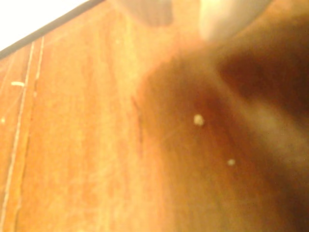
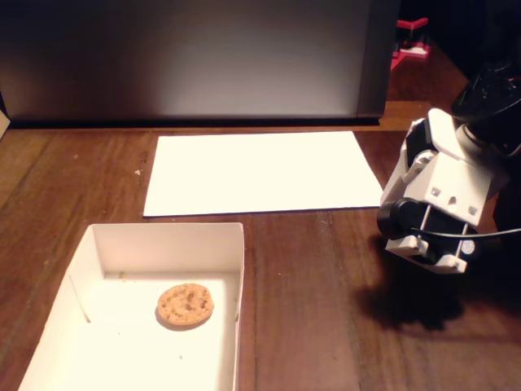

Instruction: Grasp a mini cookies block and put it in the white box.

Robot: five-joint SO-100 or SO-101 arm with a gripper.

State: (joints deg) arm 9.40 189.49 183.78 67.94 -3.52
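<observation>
A round mini cookie (image 2: 185, 305) lies flat inside the white box (image 2: 167, 236), right of its middle, in the fixed view. The box stands at the front left of the wooden table. My arm's white wrist (image 2: 440, 204) hangs over the table at the right, well away from the box, and its fingers show there. In the wrist view my gripper (image 1: 186, 14) enters blurred from the top edge. Its two pale fingertips (image 1: 227, 19) stand apart with only bare wood between them. No cookie shows in the wrist view.
A flat white paper sheet (image 2: 260, 171) lies behind the box, and its corner (image 1: 29, 19) shows in the wrist view. Two small crumbs (image 1: 198, 120) lie on the wood under the gripper. A dark upright panel (image 2: 195, 57) closes off the back.
</observation>
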